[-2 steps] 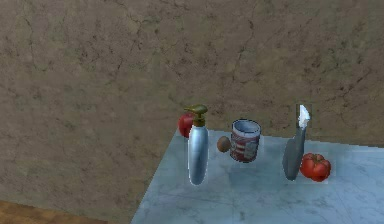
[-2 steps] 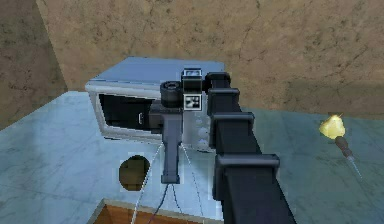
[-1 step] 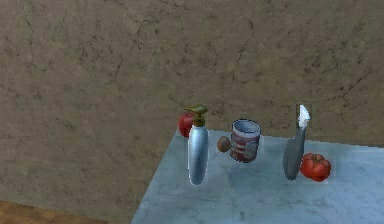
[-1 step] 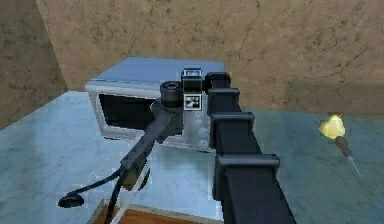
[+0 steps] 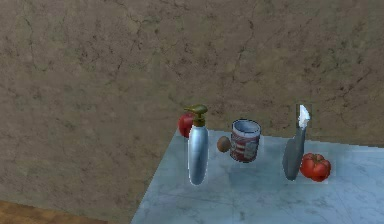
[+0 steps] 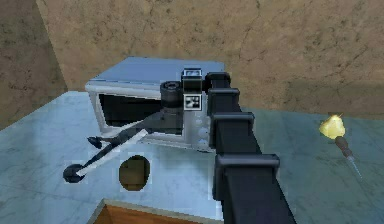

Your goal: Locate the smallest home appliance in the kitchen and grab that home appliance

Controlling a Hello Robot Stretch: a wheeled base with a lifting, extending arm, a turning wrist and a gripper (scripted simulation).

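Only appliance I've got eyes on is the microwave (image 6: 135, 100), so I'm treating it as the target; can't confirm from here that it's the smallest in the kitchen. In the arm side view it sits on the tabletop (image 6: 50, 125), at abt 11 o'clock from where the arm (image 6: 240, 160) enters the pic, back near the wall. To do the grab well, imo: a boxy body gives thin fingers little to bite, so I'd aim for an edge or corner rather than the flat front. I'd go in slow w/ the wrist squared to the face, and check height first so the fingers don't scrape the tabletop. Also watch the dark round patch (image 6: 133, 172) at 6 o'clock of the microwave; can't tell what it is, so I'd keep off it. Pose now: arm extended out over the tabletop, markers (image 6: 192, 88) by the microwave's right end. The tool (image 6: 85, 158) slants off toward 8 o'clock across the microwave's front, tips low. Touching or just in front, can't tell. Tool's grip state can't be read, nor whether it holds anything. A yellow lump with a thin-bladed tool right by it lies at 3 o'clock, well apart. Fwd view has a bottle (image 5: 197, 150), can (image 5: 245, 140) and tomato (image 5: 316, 167); not appliances, so I'd ignore them.
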